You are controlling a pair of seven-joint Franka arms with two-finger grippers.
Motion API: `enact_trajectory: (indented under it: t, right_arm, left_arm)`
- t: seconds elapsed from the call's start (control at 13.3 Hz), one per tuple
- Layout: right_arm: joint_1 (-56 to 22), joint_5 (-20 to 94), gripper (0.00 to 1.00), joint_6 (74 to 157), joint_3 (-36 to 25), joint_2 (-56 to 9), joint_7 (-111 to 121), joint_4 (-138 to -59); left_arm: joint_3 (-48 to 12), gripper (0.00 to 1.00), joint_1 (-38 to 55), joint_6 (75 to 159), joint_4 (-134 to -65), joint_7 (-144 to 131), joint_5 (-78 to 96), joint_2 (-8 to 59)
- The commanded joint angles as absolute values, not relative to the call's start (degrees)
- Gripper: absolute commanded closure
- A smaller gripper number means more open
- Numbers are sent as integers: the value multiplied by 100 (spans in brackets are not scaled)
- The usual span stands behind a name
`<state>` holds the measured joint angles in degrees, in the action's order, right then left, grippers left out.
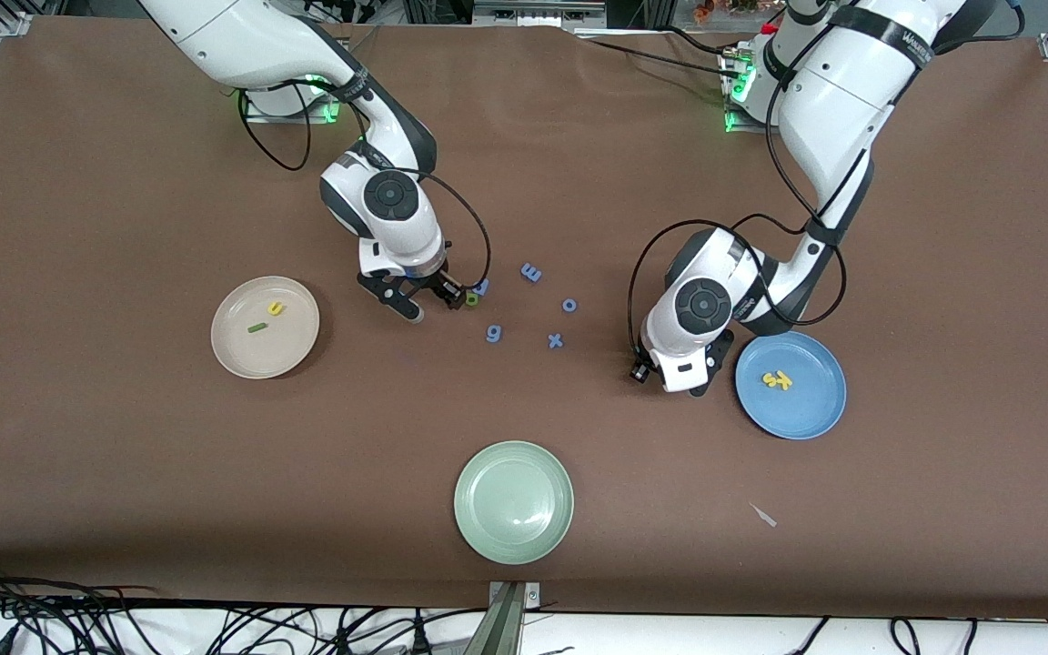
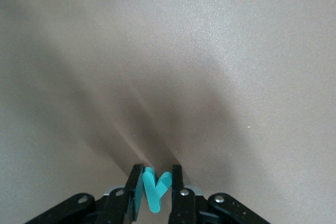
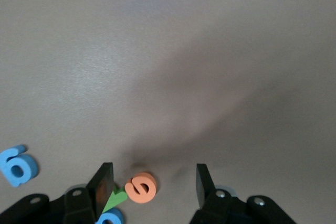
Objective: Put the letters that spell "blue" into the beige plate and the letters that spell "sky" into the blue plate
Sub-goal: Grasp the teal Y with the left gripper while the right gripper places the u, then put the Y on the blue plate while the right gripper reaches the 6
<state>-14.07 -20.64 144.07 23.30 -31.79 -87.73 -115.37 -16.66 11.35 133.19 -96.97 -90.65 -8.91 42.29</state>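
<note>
Three plates sit on the brown table [image 1: 78, 455]: a beige plate [image 1: 242, 359] holding a yellow u [image 1: 276, 309] and a dark green l [image 1: 256, 327], a blue plate [image 1: 811, 414] holding two yellow letters [image 1: 777, 379], and a pale green plate [image 1: 513, 501] near the table's front edge. Mid-table lie five blue letters [image 1: 531, 272]. The left gripper [image 2: 156, 187], just beside the blue plate, is pinched onto a teal y [image 2: 154, 188]. The right gripper [image 3: 152, 184] stands wide around an orange e [image 3: 140, 188], with a green letter [image 3: 116, 199] touching one finger.

- The table [image 1: 124, 455] has blue foam letters: "m" [image 1: 531, 272], "o" [image 1: 569, 306], "g", "x" and one more.
- A yellow "u" [image 1: 276, 309] lies in the beige plate [image 1: 233, 350].
- The orange "e" [image 3: 140, 187] lies on the table.
</note>
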Motion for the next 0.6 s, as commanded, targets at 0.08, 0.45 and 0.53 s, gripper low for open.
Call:
enact_trajectory:
  t: [0.08,0.45,0.53]
  right_arm:
    - [-1485,-2206,28,14484,2338,-3331,-9053,-11435]
    - [-1608,-2354,29,14765,2303,-3533,-9289,-11426]
    - [-1608,-2477,29,14783,2277,-3542,-9316,-11426]
  left_arm:
    - [-1644,92,1055,13202,-9729,-8992,-1072,3833]
    - [-1626,92,284,12262,-9606,-7001,-1072,3402]
    - [-1626,91,133,12191,-9606,-6535,-1072,3349]
